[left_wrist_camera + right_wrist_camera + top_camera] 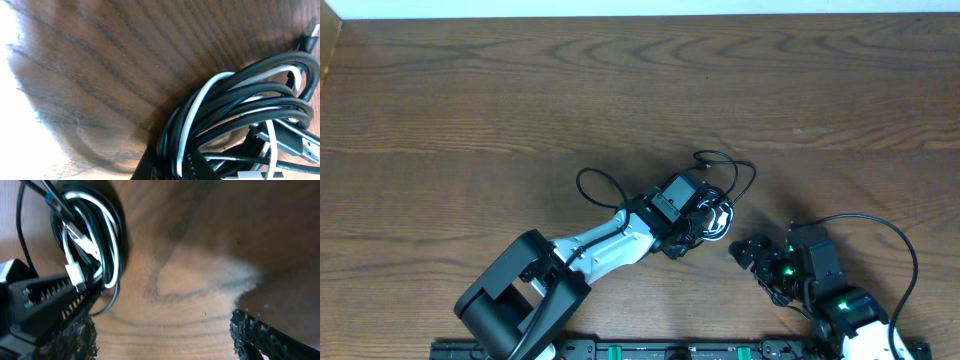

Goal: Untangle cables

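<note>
Wooden desk (470,100), dark grain. The cables (718,212) sit right of centre, toward the front edge. They are black and white cords wound together in one tight coil. One black strand leaves the coil on the far side and arcs back, ending in a stray plug end (701,157) on bare wood.

Left fingers (698,224) are together, clamped on the coil's left rim. In the left wrist view the strands fan out from the grip, white cords threaded among black. A black plug with blue insert (295,142) lies across the coil's lower right. In the right wrist view a white plug (75,273) lies against the ribbed inner faces of the left fingers.

Right fingers (750,252) are spread wide apart, with only bare desk between them. They sit just beside the coil on its right-front side, not touching it.

Cannot tell whether the coil rests flat on the desk or is raised slightly.
</note>
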